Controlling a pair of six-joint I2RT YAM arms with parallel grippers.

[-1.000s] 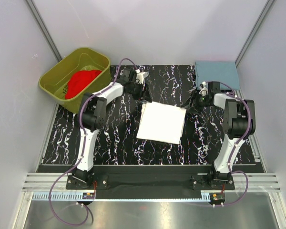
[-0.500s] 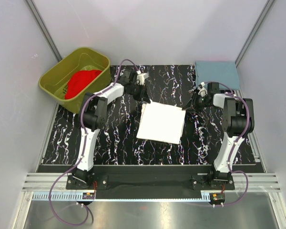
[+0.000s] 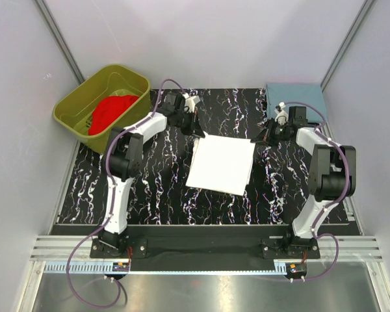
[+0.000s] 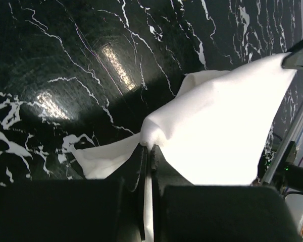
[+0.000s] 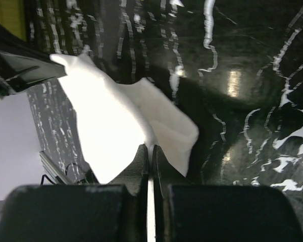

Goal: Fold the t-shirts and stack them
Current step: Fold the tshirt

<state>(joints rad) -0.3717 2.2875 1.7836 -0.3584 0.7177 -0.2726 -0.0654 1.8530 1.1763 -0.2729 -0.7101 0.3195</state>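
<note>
Left fingers (image 4: 143,152) are closed to a thin slit, with white cloth pinched between them. Right fingers (image 5: 143,151) are the same, a fold of cloth gripped at the tips. The white t-shirt (image 3: 221,166) is held by its far edge, one grip at each far corner.

The wrist views show what the top view does not. The held corners are lifted off the surface (image 3: 156,182), the cloth is tented up, and a lower layer sticks out beneath. Whether that layer is a sleeve or a folded panel cannot be told, as the white is blown out there.

From above, the shirt reads as a flat folded rectangle, mid-surface between the arms. The cloth is soft and matte, creased at the pinches. The surface is glossy black with white marble veining, and lamp glare is reflected in it.

The red t-shirt (image 3: 112,112) is seen only from above, crumpled in the olive-green tub (image 3: 70,99) at far left. A pale blue flat pad (image 3: 296,99) lies at the far right corner.
</note>
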